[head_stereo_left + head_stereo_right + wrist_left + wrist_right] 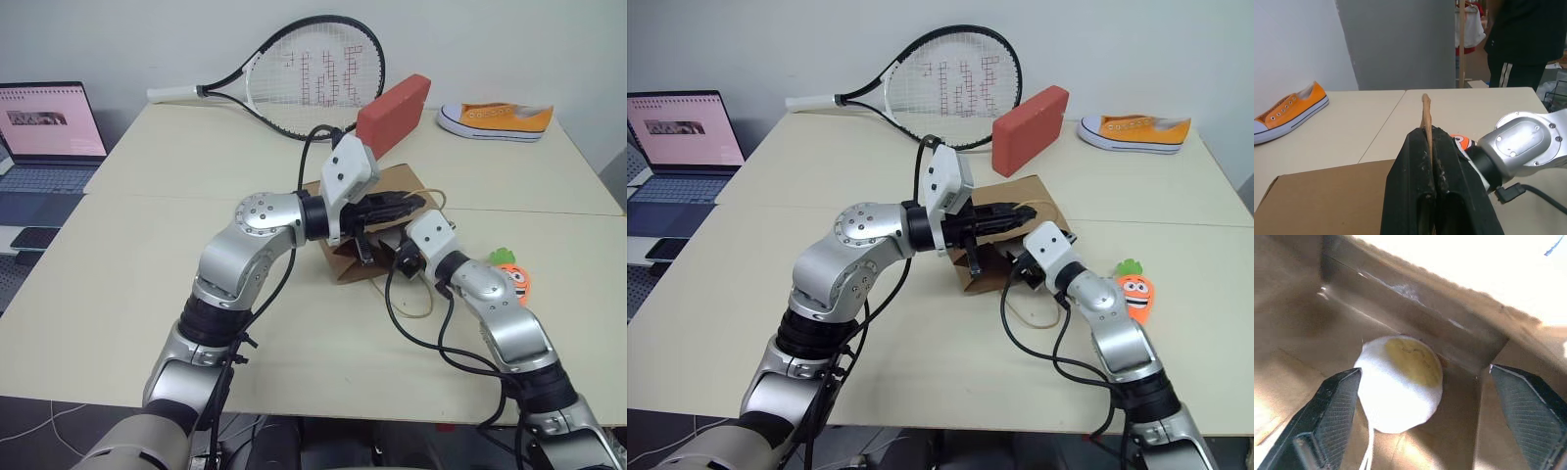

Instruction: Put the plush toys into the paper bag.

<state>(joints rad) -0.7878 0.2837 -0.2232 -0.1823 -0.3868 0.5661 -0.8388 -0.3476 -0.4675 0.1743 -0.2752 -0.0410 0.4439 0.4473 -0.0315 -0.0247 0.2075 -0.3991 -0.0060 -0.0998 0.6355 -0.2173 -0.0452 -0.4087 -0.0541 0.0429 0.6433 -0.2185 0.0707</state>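
**Egg toy in bag, carrot outside**

Your paper bag lies on the surface; left gripper pinches its handle. Right gripper is spread, egg toy lying between its fingers inside. Carrot sits beside the right arm.

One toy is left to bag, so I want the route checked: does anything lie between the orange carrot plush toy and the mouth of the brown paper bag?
Only the robot's own right claw, reaching into the brown paper bag; the orange carrot plush toy lies beside that arm on bare table.
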